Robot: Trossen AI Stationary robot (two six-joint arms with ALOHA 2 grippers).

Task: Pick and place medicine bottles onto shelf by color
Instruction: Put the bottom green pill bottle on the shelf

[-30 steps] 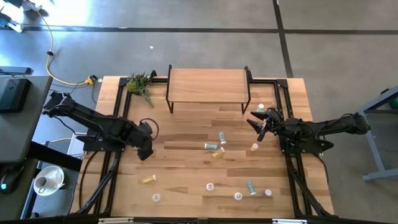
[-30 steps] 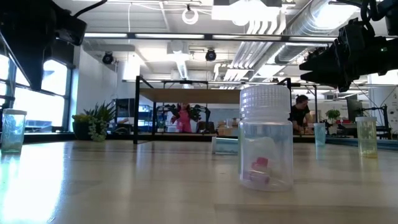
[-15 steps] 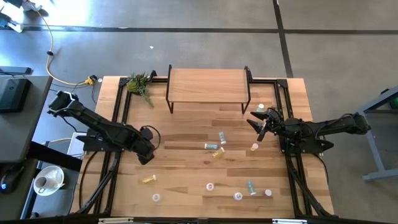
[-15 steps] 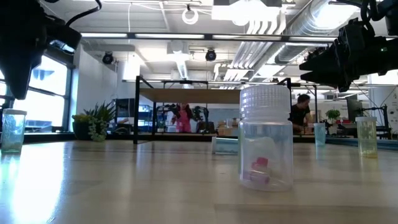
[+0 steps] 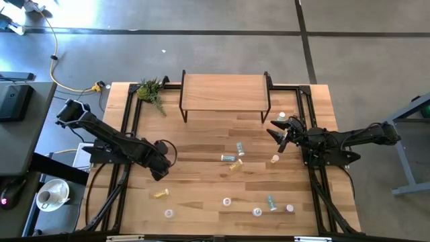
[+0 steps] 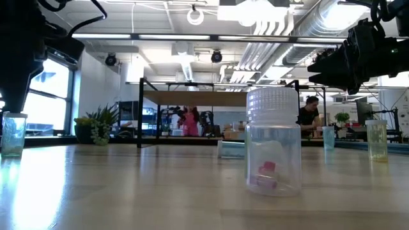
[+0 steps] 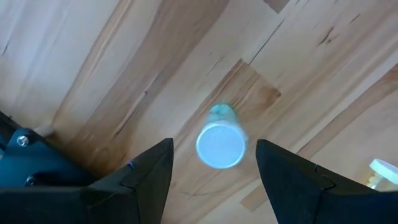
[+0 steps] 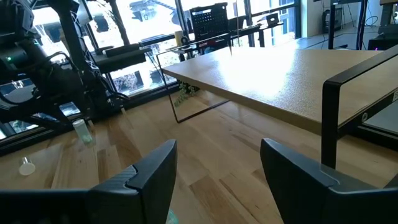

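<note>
Small white-capped medicine bottles lie scattered on the wooden tabletop: some around the centre [image 5: 234, 156], others along the near edge [image 5: 256, 212], a yellow one [image 5: 160, 193] on its side. The shelf [image 5: 225, 93] stands at the far middle on black legs. My left gripper [image 7: 214, 180] points down, open, above an upright teal bottle [image 7: 221, 144], one finger on either side of it and clear of it. In the low view this bottle [image 6: 13, 134] stands under the dark gripper [image 6: 19, 70]. My right gripper [image 5: 277, 134] waits open and level at the right, facing the shelf [image 8: 292, 74].
A green plant [image 5: 152, 91] lies at the far left corner beside the shelf. Black frame rails [image 5: 127, 128] run along both sides of the table. A clear bottle with a white cap [image 6: 273, 142] stands close before the low camera. People show in the room behind.
My left gripper has sunk and drifted a little toward the near edge, closing in on the upright teal bottle from above, its fingers still open. The right arm has kept still.
</note>
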